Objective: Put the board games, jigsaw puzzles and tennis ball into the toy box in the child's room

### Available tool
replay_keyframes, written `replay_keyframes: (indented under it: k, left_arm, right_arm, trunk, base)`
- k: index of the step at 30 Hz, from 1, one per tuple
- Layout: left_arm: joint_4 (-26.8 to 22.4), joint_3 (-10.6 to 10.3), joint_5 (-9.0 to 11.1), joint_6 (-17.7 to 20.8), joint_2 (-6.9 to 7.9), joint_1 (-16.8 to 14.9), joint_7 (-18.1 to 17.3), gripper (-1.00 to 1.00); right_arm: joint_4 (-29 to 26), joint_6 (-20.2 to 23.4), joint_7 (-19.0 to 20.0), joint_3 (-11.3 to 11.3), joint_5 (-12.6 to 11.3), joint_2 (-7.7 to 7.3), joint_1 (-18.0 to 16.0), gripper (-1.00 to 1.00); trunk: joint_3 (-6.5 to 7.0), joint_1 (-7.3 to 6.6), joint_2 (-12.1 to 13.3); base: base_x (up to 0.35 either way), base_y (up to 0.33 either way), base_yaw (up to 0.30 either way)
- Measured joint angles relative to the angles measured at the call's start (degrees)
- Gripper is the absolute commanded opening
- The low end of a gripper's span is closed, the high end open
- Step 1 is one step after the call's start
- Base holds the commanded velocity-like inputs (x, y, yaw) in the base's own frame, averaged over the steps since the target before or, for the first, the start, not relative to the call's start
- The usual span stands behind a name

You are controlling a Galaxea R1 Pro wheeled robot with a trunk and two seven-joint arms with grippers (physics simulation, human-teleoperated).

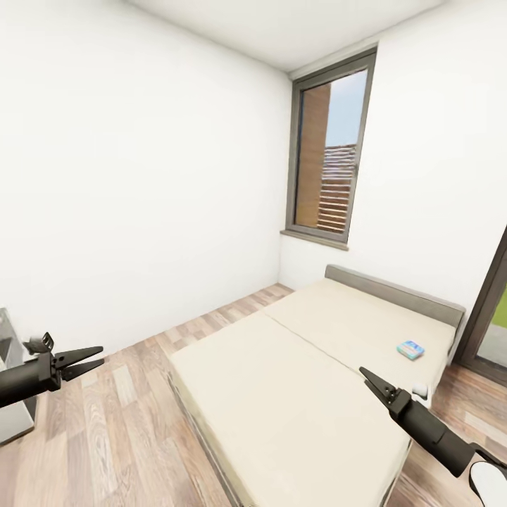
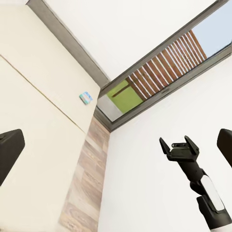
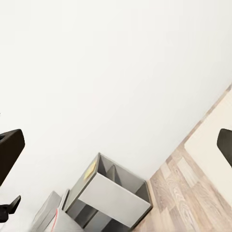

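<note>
You are looking into the child's room: white walls point(image 1: 141, 176), a wood-plank floor point(image 1: 134, 394) and a tall grey-framed window point(image 1: 331, 151) in the far corner. The bed point(image 1: 296, 380) takes up the middle and right of your head view, its plain cream mattress running with its long axis from near you toward the grey headboard point(image 1: 394, 290) below the window wall.

At the left edge of the head view you can see a slice of a grey shelving unit point(image 1: 10, 380); your right wrist camera shows it as an open grey compartment unit point(image 3: 108, 195) standing on the planks against the white wall.

On the bed, one board game point(image 1: 410, 348) lies flat near the head end, close to the mattress's right edge. It is the blue-covered box, small at this range; its long axis seems to run roughly across the mattress, though the print cannot be read. Your left wrist camera also picks it up as a small blue patch point(image 2: 85, 97) on the cream surface.

Your left gripper point(image 1: 90, 358) hangs over the floor to the left of the bed, its fingers parted and holding nothing. Your right gripper point(image 1: 371, 379) is over the bed's near right part, pointing left across the bed; its fingers appear spread in the left wrist view point(image 2: 179, 146), with nothing between them.
</note>
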Motion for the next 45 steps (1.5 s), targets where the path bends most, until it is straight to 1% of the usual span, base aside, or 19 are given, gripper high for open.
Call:
replay_keyframes:
  k: [22,29,33,37,45]
  left_arm:
    - [0.0,0.0,0.0,0.0,0.01,0.0,0.0,1.0]
    - [0.0,0.0,0.1,0.0,0.0,0.0,0.0,1.0]
    - [0.0,-0.1,0.1,0.0,0.0,0.0,0.0,1.0]
    - [0.0,0.0,0.1,0.0,0.0,0.0,0.0,1.0]
    - [0.0,0.0,0.0,0.0,-0.01,0.0,-0.1,1.0]
  right_arm:
    - [0.0,0.0,-0.1,0.1,0.0,0.0,0.0,1.0]
    - [0.0,0.0,-0.2,0.7,0.0,0.01,0.0,1.0]
    - [-0.1,0.0,-1.0,1.5,0.1,0.01,0.0,1.0]
    - [-0.2,0.0,-1.9,1.8,0.1,0.0,0.0,1.0]
    - [-0.2,0.0,-2.3,1.9,0.0,0.0,0.0,1.0]
  trunk:
    - [1.61,-0.01,0.0]
    - [2.07,-0.01,0.0]
    - [2.3,0.0,0.0]
    - [2.48,-0.01,0.0]
    - [2.57,-0.01,0.0]
  base:
    - [-0.011,0.013,0.208]
    - [-0.014,0.001,0.228]
    - [-0.083,-0.083,0.241]
    - [-0.046,-0.148,0.258]
    - [-0.006,-0.023,0.076]
